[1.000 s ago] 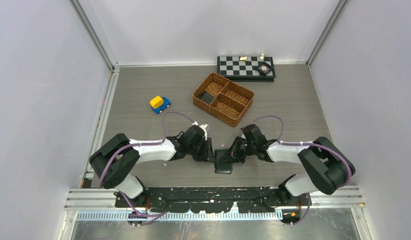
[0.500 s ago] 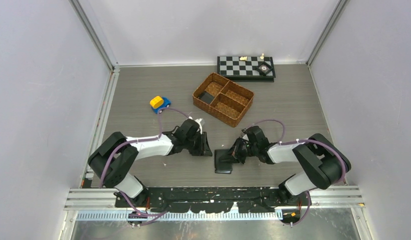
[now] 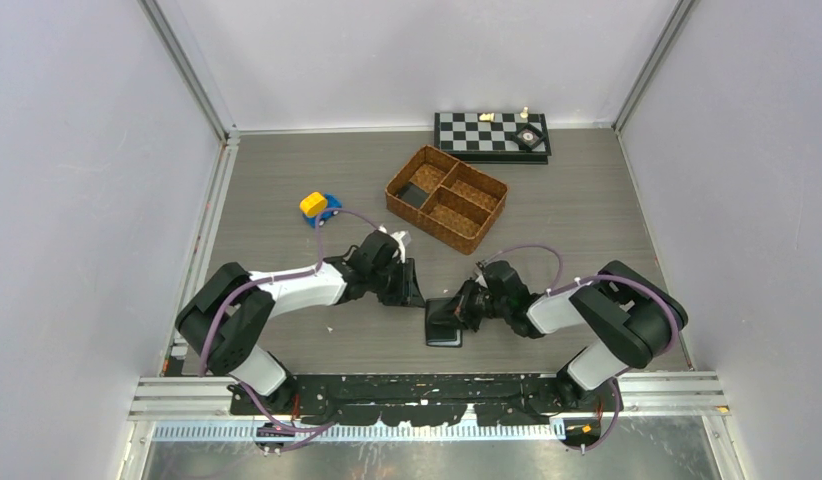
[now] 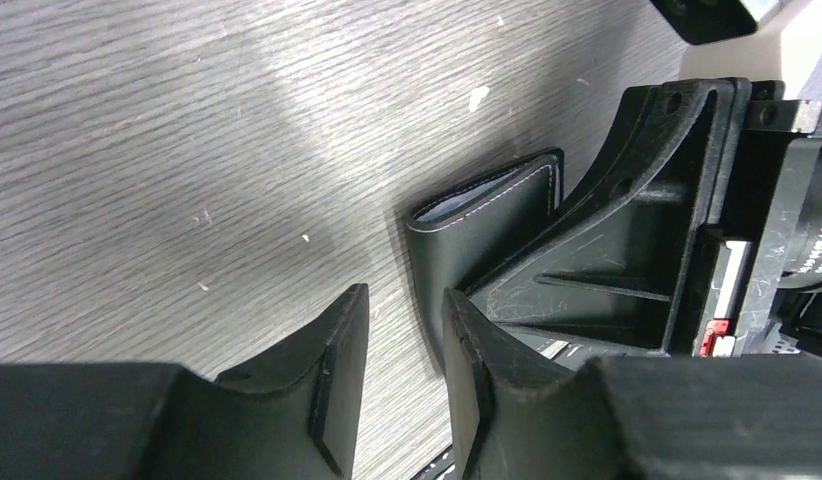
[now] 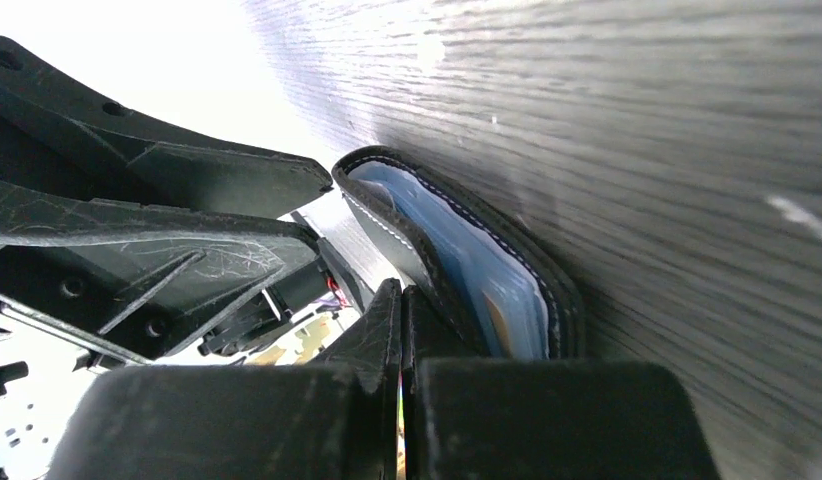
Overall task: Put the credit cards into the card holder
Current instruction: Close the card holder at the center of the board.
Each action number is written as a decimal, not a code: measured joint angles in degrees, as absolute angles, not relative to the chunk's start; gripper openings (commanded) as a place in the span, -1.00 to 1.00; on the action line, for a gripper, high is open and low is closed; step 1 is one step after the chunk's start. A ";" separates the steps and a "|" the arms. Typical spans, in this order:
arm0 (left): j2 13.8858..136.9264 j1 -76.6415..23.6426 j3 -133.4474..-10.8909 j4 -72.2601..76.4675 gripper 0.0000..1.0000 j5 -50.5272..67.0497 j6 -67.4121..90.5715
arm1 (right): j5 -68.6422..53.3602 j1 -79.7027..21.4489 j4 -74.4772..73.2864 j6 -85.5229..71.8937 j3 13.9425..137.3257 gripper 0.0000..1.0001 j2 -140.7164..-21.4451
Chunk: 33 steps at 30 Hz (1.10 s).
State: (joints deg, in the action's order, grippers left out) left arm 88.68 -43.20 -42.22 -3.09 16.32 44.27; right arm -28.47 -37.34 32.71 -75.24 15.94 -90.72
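The card holder (image 3: 444, 324), a black leather wallet, lies partly folded on the table between both grippers. In the right wrist view its pale blue sleeves (image 5: 475, 262) gape open, and a tan-orange credit card edge (image 5: 497, 318) shows inside them. My right gripper (image 3: 461, 308) is shut with nothing between its fingers (image 5: 399, 292), and it presses against the card holder's near flap. My left gripper (image 3: 414, 294) stands just left of the card holder (image 4: 487, 222). Its jaws are partly open (image 4: 405, 292), with bare table and the card holder's left edge showing between them. No loose credit cards show.
A brown wicker divided basket (image 3: 447, 198) stands behind the grippers. A chessboard (image 3: 492, 133) with a few pieces lies at the back wall. A yellow and blue toy car (image 3: 319, 207) sits to the left. Side walls close in the table.
My left gripper drew back from the card holder, then edged toward it again. The right gripper slid left against the card holder, which shifted slightly left.
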 measured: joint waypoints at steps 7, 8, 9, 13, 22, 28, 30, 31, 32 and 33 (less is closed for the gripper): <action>88.40 -36.53 -42.48 -5.10 -0.21 18.04 42.78 | -24.18 -40.18 27.68 -74.06 20.01 -0.99 -90.74; 88.14 -35.64 -42.48 -5.19 -0.20 18.06 42.65 | -23.70 -40.51 26.68 -73.67 20.75 -0.99 -90.74; 87.79 -34.28 -42.48 -5.32 -0.20 18.04 42.41 | -23.40 -40.73 25.82 -73.34 21.32 -0.99 -90.76; 86.67 -31.55 -42.52 -6.00 -0.20 18.96 41.12 | -22.48 -41.60 22.06 -71.13 24.45 -0.99 -91.64; 86.11 -27.57 -45.67 -10.26 -0.10 21.52 36.16 | -16.71 -42.74 16.34 -65.43 28.42 -0.41 -88.84; 85.08 -29.63 -43.86 -9.02 -0.08 22.02 36.16 | -8.21 -42.11 -6.13 -57.04 31.94 0.21 -70.54; 85.12 -31.46 -42.72 -8.38 -0.05 21.85 37.17 | -5.65 -41.98 -13.21 -54.83 34.79 0.32 -64.79; 85.30 -32.84 -42.19 -7.84 -0.04 21.80 37.71 | -4.45 -41.91 -15.77 -54.08 35.92 0.37 -62.98; 85.65 -34.24 -41.87 -7.03 -0.03 21.78 38.48 | -2.85 -41.78 -19.03 -53.54 37.28 0.43 -61.10; 86.08 -35.20 -41.78 -6.50 -0.02 21.82 38.98 | -1.26 -41.67 -22.06 -53.08 38.35 0.47 -59.68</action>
State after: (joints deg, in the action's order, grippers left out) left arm 86.08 -35.20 -41.78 -6.50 21.82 38.98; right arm -1.26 -41.67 -22.06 -53.08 38.35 -59.68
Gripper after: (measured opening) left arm 0.475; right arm 0.673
